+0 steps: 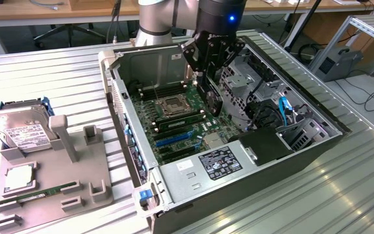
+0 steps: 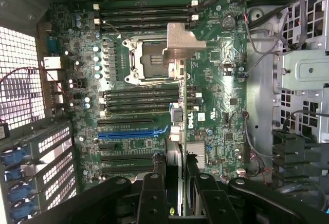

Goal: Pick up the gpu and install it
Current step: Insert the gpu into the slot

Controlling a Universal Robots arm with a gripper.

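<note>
The gpu [image 1: 212, 100] is a dark flat card hanging upright in my gripper [image 1: 208, 73], which is shut on its top edge. It hangs inside the open computer case [image 1: 304, 151], just above the green motherboard [image 1: 180, 122], between the processor socket [image 1: 174, 105] and the drive cage. In the wrist view the gpu [image 2: 175, 147] shows edge on, its silver bracket [image 2: 180, 41] at the far end over the processor socket [image 2: 146, 59]. My gripper [image 2: 178, 185] has black fingers [image 2: 153, 193] on either side of the card. A blue expansion slot [image 2: 126, 133] lies off to one side of the card.
On the exterior view's left, a grey holder [image 1: 57, 175] carries a silver hard drive [image 1: 19, 130], a processor chip [image 1: 19, 178] and a green RAM stick [image 1: 37, 193]. The case's walls, its drive cage [image 1: 239, 80], loose cables with a blue connector [image 1: 283, 109] and the power supply [image 1: 219, 163] crowd the card.
</note>
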